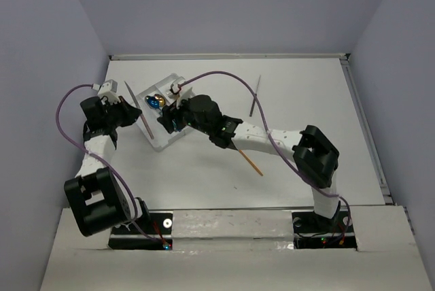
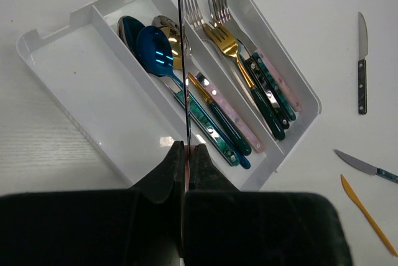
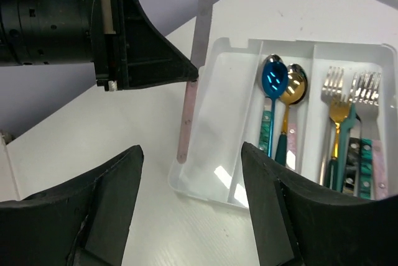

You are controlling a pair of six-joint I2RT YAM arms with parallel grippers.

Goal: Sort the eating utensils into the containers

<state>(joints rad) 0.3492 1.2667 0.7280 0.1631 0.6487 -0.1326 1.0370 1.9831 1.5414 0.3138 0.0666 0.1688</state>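
Toward the far left corner of the white counter (image 1: pixel 306 100) sits the clear three-compartment plastic tray (image 2: pixel 62 73), with metal spoons (image 2: pixel 155 51) and forks (image 2: pixel 224 36) in two compartments. Right jaws hang wide open over it; left jaws are clamped tight on a pink-handled silver knife (image 3: pixel 188 107) just beside its long left side.

Bright, even overhead light, soft faint shadows, glints on tray (image 2: pixel 81 73) and blue spoon (image 2: pixel 155 51), sharp focus.

Got a knife (image 2: pixel 178 30) pinched edge-on in the left gripper (image 2: pixel 186 149), tray (image 2: pixel 68 61) of spoons (image 2: pixel 155 51) and forks (image 2: pixel 224 36) behind it.
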